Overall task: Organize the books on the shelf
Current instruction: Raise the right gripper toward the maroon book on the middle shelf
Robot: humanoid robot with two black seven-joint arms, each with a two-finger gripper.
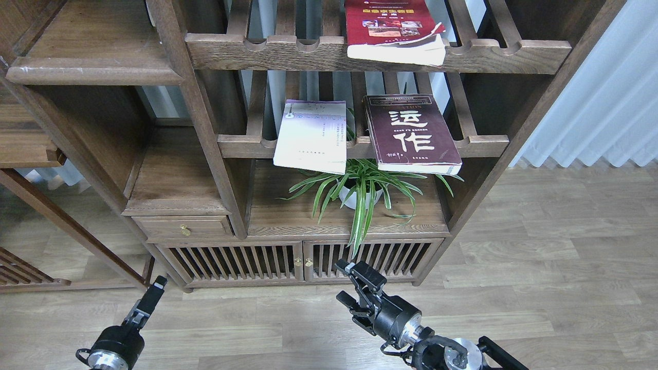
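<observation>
Three books lie flat on slatted racks of the wooden unit. The bright red book [388,25] rests on the top rack, its pages overhanging the front rail. One rack lower, the pale lilac-white book [312,136] and the dark maroon book [411,132] with big white characters lie side by side, both jutting past the rail. The shelf [95,72], a solid dark board with a scuffed rounded edge, is at the upper left and bare. My left gripper [156,288] hangs low at the bottom left, seen edge-on. At the bottom centre, my right gripper [341,281] is open and holds nothing.
A potted spider plant [362,187] stands on the board under the two lower books, its leaves drooping over the slatted cabinet doors [298,262]. A small drawer [182,227] sits left of it. Wood floor spreads to the right, and a pale curtain [606,97] hangs at the far right.
</observation>
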